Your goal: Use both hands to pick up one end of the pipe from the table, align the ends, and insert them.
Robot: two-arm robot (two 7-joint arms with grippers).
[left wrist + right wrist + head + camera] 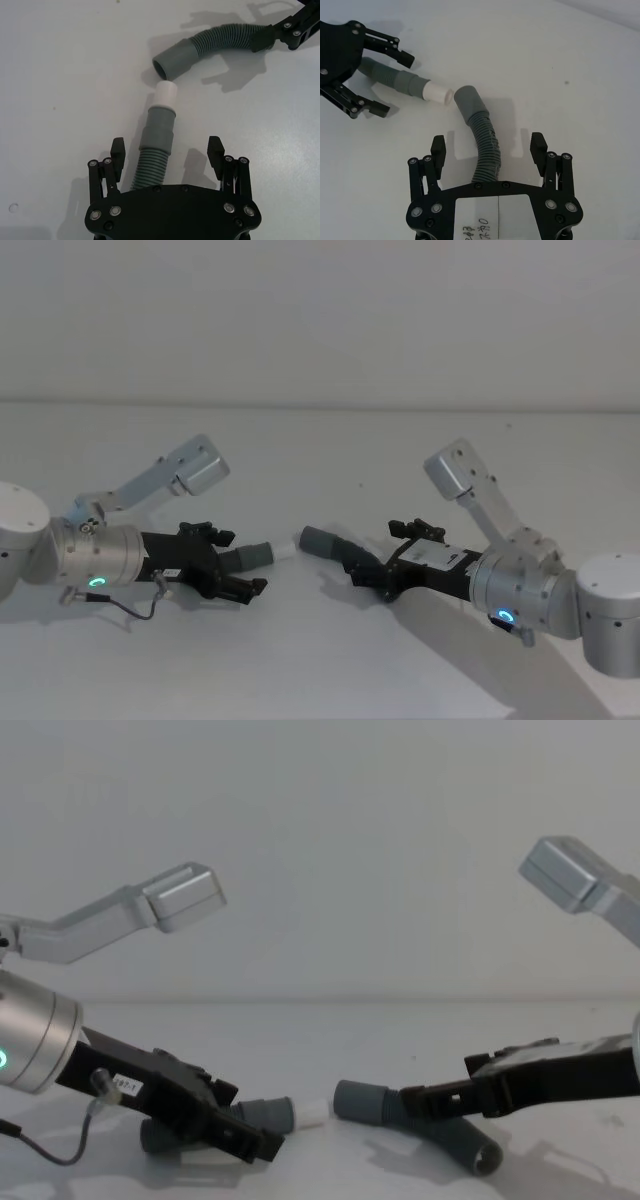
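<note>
The pipe lies in two pieces on the white table point(320, 660). The straight piece point(156, 150) has a grey cuff and a white spigot tip point(165, 95). That tip points at the socket cuff point(175, 57) of the curved piece point(486, 150), with a small gap between the ends and the socket slightly off line. My left gripper point(238, 562) is open, its fingers on either side of the straight piece's corrugated part. On the other side my right gripper point(378, 558) stands open around the curved piece's corrugated part in the same way. Neither gripper is closed on the hose.
A pale grey wall point(320, 320) rises behind the table's far edge. The curved piece's open uncuffed end point(482, 1156) rests on the table below my right gripper point(440, 1100). A thin cable point(140, 610) hangs under the left wrist.
</note>
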